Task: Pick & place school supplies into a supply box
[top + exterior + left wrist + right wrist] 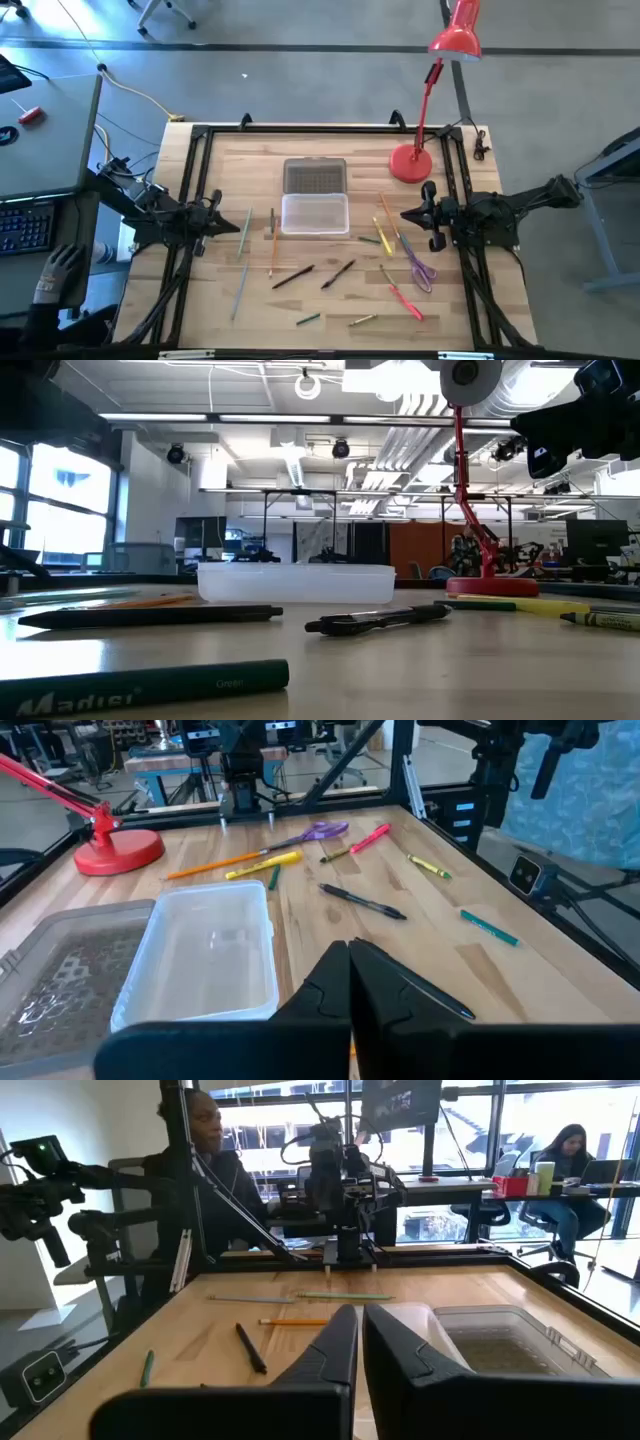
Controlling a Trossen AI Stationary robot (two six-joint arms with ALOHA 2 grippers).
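The clear supply box (315, 214) stands open at the table's middle, with its ribbed grey lid (315, 176) lying just beyond it. The supplies lie loose on the wood. A grey-green pencil (245, 233) and an orange pencil (271, 240) lie left of the box. Two black pens (293, 277) (338, 273) lie in front of it. Markers (383, 232) and the purple scissors (422, 272) lie to its right. My left gripper (238, 225) hovers left of the box, shut and empty. My right gripper (405, 213) hovers right of the box, shut and empty.
A red desk lamp (410, 163) stands on its round base at the far right of the table, its head beyond the far edge. A black frame (300, 128) runs around the table. A green pencil (308, 320) lies near the front edge. People sit beyond the table (205, 1140).
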